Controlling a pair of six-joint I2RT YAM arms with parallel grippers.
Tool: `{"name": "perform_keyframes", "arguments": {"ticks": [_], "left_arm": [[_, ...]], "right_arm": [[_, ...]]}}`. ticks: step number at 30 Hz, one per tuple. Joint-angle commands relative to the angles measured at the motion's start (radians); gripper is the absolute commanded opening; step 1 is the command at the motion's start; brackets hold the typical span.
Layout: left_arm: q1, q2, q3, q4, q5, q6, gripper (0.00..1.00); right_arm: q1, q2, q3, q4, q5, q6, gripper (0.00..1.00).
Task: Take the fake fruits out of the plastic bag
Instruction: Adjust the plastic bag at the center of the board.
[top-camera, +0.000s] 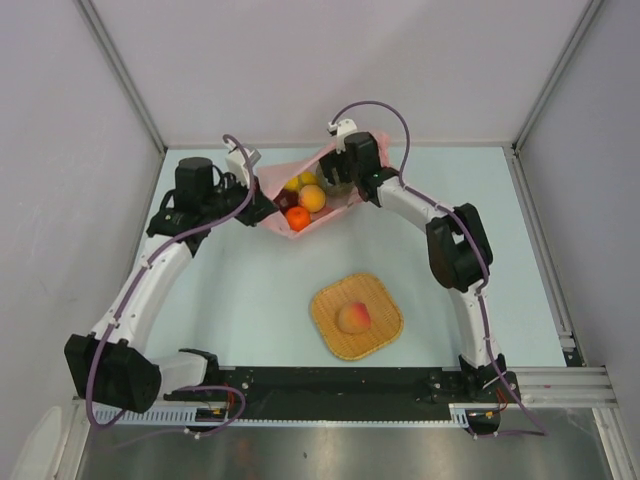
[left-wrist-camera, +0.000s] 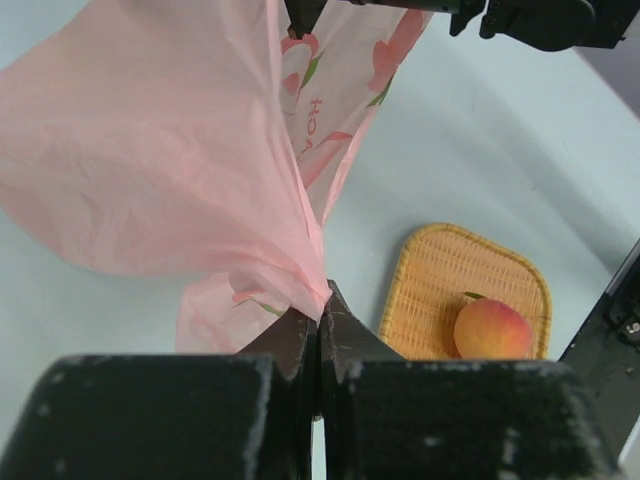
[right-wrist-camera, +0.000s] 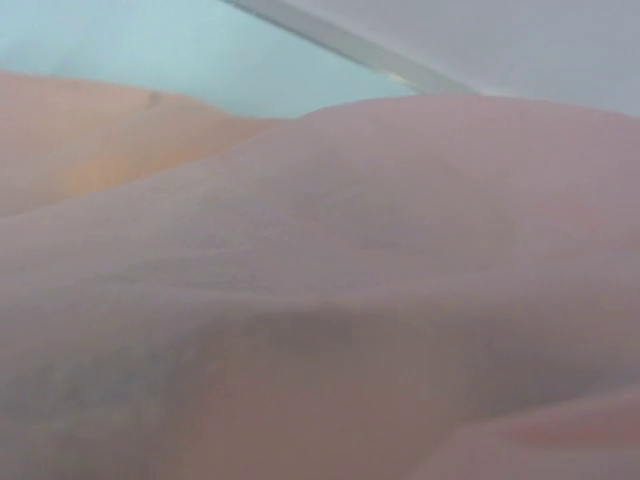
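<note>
Top external view: the left arm (top-camera: 150, 285) is seen rising from its base at the lower left and bent rightwards at the upper left, with the left gripper (top-camera: 262, 207) placed against the left corner of the plastic bag (top-camera: 335, 210). In the left wrist view its fingers (left-wrist-camera: 290, 345) are seen pressed together on a gathered fold of the pink film. The right arm (top-camera: 455, 250) is folded up the right side and angled leftwards. The right gripper (top-camera: 338, 178) is set at the bag's upper right rim. Its jaws are spread, though the right wrist view is filled by blurred pink film.

The bag is spread between the two grippers in the upper middle of the frame, near the far edge of the table (top-camera: 250, 300), with its mouth open towards the camera. Open table surface is seen below it and at the right.

Several of the fake fruits (top-camera: 311, 198) are seen packed together inside the bag: an orange one, a red-orange one, two yellow ones and a dark red one. A woven mat (top-camera: 385, 340) is laid in the lower middle, well apart from the bag, and a peach (top-camera: 353, 317) is set at its centre.
</note>
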Motion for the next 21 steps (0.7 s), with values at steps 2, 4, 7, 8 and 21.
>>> {"name": "perform_keyframes", "arguments": {"ticks": [2,4,7,8,21], "left_arm": [[-0.011,0.051,0.107,-0.02,0.04,0.074,0.0],[-0.009,0.072,0.115,-0.015,0.046,0.074,0.0],[-0.009,0.106,0.129,-0.017,0.069,0.069,0.0],[-0.011,0.117,0.129,-0.017,0.075,0.071,0.0],[-0.011,0.177,0.187,-0.029,0.063,0.063,0.0]], "right_arm": [[0.018,0.071,0.101,0.055,0.081,-0.025,1.0],[0.02,0.101,0.138,0.038,0.061,-0.024,1.0],[0.017,0.154,0.183,0.035,0.035,-0.034,1.0],[0.015,0.174,0.201,0.035,0.025,-0.039,1.0],[-0.017,0.248,0.23,-0.028,-0.077,-0.094,0.49]]}}
